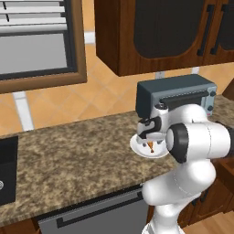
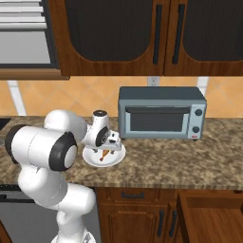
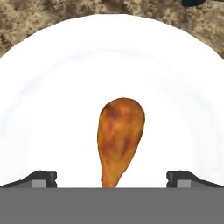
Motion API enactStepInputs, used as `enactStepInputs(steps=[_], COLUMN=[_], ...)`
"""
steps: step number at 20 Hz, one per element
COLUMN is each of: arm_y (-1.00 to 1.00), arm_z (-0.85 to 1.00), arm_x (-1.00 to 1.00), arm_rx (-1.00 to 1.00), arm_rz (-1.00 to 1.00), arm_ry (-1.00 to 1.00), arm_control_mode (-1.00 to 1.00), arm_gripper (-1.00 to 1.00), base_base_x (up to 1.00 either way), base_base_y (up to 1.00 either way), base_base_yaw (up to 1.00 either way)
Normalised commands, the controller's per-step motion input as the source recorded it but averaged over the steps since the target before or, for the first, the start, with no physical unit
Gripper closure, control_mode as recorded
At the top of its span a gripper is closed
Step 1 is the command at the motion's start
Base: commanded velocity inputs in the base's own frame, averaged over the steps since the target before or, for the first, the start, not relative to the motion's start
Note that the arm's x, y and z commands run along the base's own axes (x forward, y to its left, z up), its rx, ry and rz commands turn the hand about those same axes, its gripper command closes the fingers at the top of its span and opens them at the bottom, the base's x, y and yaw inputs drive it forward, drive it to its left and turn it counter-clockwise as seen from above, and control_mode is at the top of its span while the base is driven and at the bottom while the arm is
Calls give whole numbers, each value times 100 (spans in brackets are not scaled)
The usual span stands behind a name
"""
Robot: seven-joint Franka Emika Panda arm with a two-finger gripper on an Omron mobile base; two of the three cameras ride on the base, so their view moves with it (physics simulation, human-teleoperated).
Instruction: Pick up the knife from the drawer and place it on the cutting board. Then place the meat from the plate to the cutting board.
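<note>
While the pincer point(image 3: 112, 181) hangs spread wide and empty right over the drumstick point(image 3: 119, 139), the meat lies untouched near the middle of the white plate point(image 3: 52, 87), between the two tips. By my reading the second half of the task is only starting: grasp, lift and carry to the board are all left. The plate sits on a speckled brown stone counter point(image 2: 190, 161) just beside a grey toaster oven point(image 2: 161, 112), under dark wooden cabinets point(image 2: 123, 33).

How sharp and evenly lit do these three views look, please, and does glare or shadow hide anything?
Hand view: the meat is crisp, while the plate is washed out to near-flat white, its rim soft. Left base view: even light, and the arm covers part of the plate. Right base view: flat lighting, the toaster oven is sharp, with no glare.
</note>
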Motion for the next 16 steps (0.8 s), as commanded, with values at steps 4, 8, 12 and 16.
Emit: enactStepInputs(steps=[4, 8, 12, 16], arm_y=[-9, 0, 0, 8], arm_z=[-26, -17, -7, -17], arm_x=[14, 29, 37, 0], arm_rx=[0, 0, 0, -1], arm_rz=[-1, 0, 0, 0], arm_ry=[4, 3, 5, 2], arm_control_mode=[-100, -100, -100, -100], arm_gripper=[-100, -100, -100, 100], base_base_x=[0, 0, 0, 0], base_base_y=[0, 0, 0, 0], base_base_yaw=[0, 0, 0, 0])
